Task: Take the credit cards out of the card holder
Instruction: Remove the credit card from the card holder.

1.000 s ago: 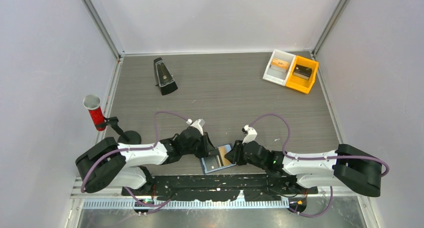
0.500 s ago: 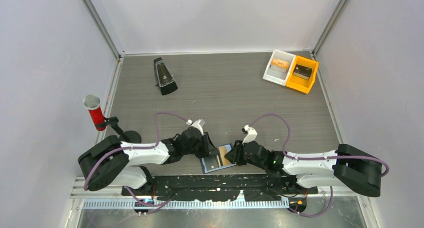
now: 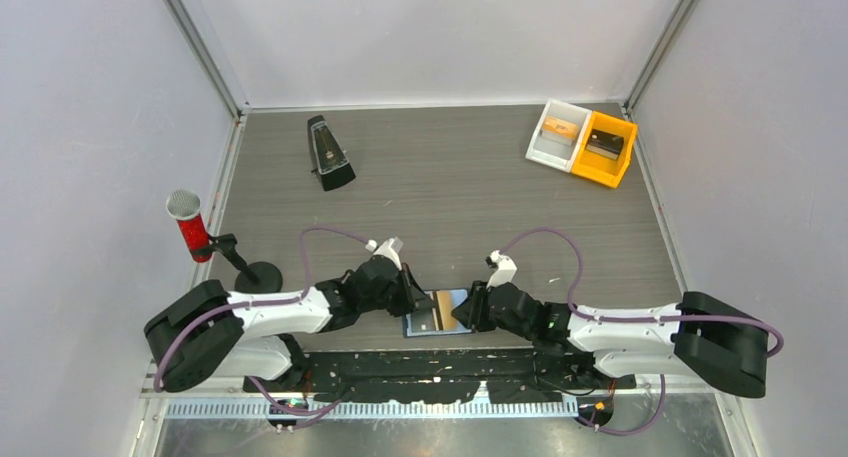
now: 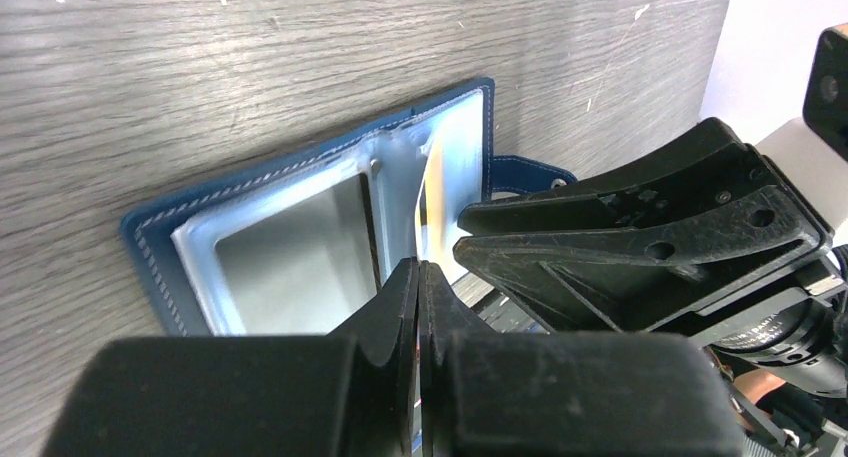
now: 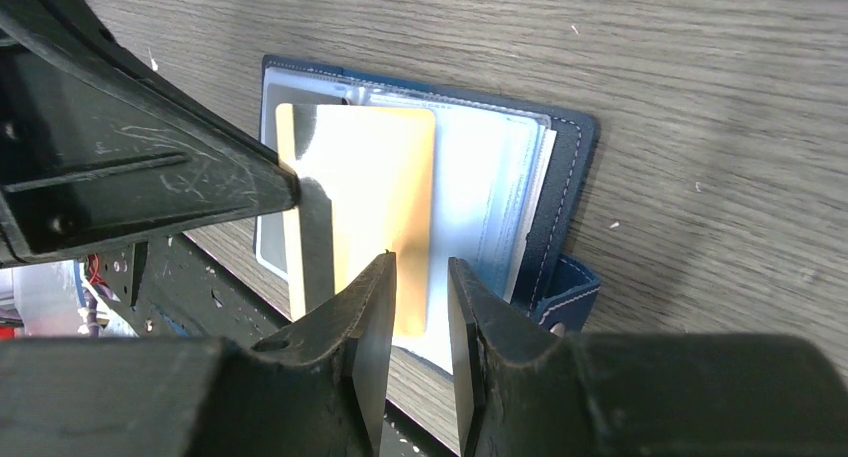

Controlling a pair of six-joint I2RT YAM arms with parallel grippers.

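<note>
Where the two arms meet at the near edge of the table [image 3: 450, 187], the card holder [image 3: 437, 312] lies open, lighter inside up, snap tab [image 5: 565, 292] on its right side; orange-yellow card [image 5: 375, 187] tilted up off the slots over the holder's middle; left gripper [image 4: 418, 269] pinched tight on that card's left edge; right gripper [image 5: 415, 272] just right of it, jaws a narrow gap apart over the holder's right half; whether they touch it, cannot tell; metronome [image 3: 328, 152] far left, well apart.
</note>
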